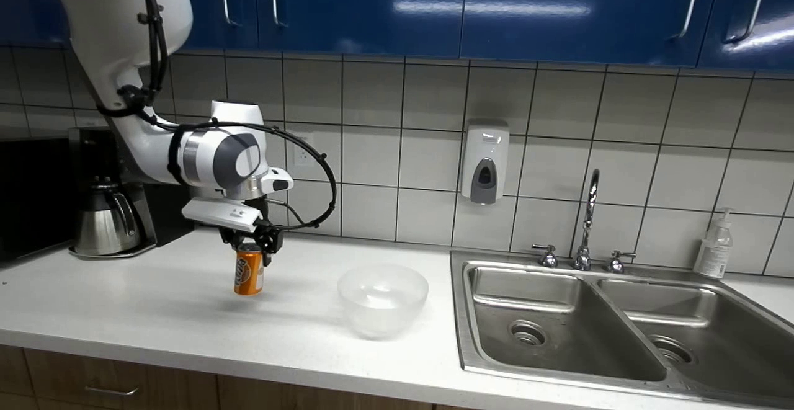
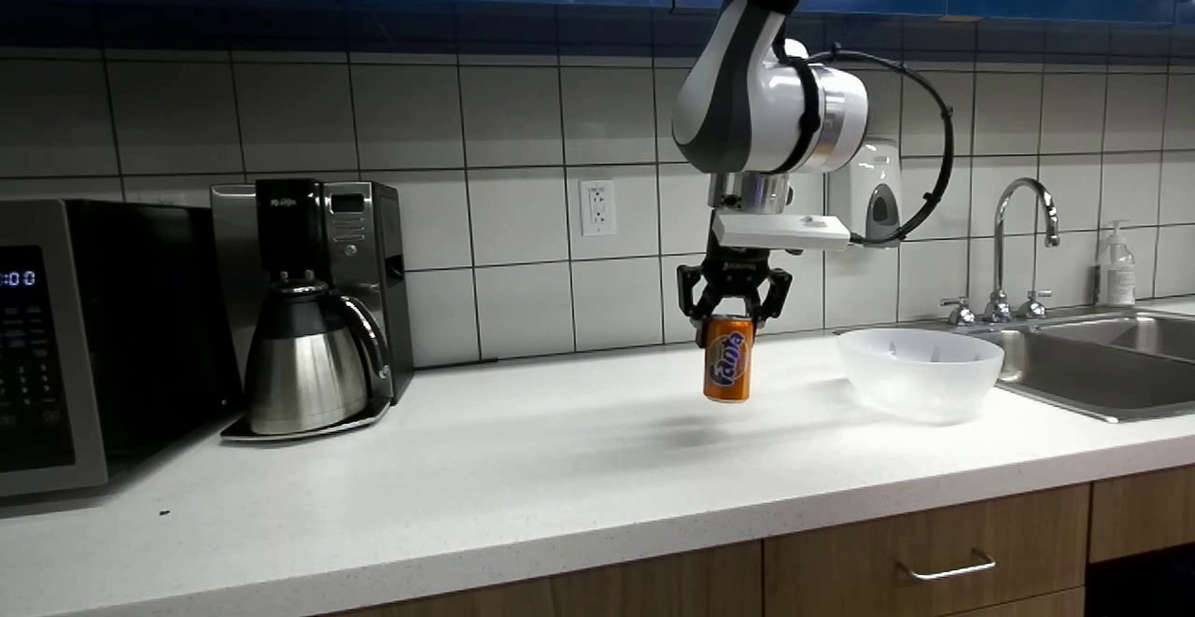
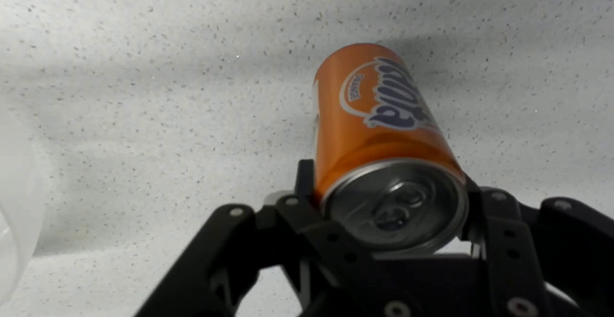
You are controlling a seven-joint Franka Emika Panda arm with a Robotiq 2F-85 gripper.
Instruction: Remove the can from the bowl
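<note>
The orange can [image 1: 249, 273] is upright in both exterior views [image 2: 728, 372], with a dark blue and white label. My gripper [image 1: 252, 251] is shut on the can's upper end, one finger on each side, also in an exterior view [image 2: 728, 326]. The can hangs a little above the counter, with a shadow below it. In the wrist view, the can's [image 3: 369, 111] silvery top faces the camera between the fingers [image 3: 388, 187]. The translucent whitish bowl [image 1: 383, 318] stands on the counter apart from the can, between it and the sink [image 2: 920, 385]. Its edge shows in the wrist view [image 3: 19, 178].
The white counter [image 2: 523, 477] lies under the can. A coffee maker [image 2: 308, 365] and a microwave [image 2: 84, 337] stand on the side away from the bowl. The steel double sink [image 1: 462, 311] with its faucet [image 1: 586, 224] lies beyond the bowl. Blue cabinets [image 1: 372, 7] hang above.
</note>
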